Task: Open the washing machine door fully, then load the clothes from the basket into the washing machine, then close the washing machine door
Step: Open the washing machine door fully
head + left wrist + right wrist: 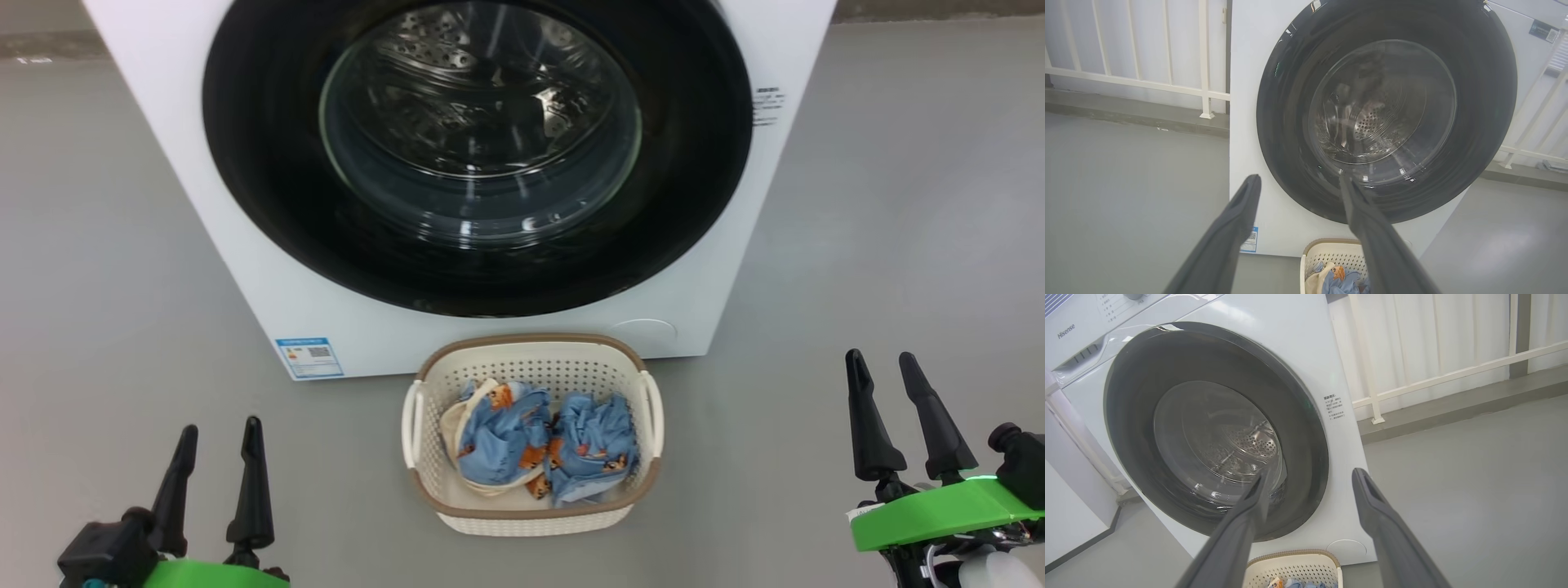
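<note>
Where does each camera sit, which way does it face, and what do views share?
Head view: on the head, looking down at the washing machine door and basket; left gripper and right gripper in lower corners.
Left wrist view: on that wrist, facing the door past its fingers.
Right wrist view: on that wrist, facing the door past its fingers.
All share door, basket.

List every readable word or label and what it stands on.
"Hisense": brand mark on the washing machine top panel.
Too small to read: blue label sticker, lower front.
Too small: printed note beside the washing machine door.
Too small: dark sticker, upper corner.
</note>
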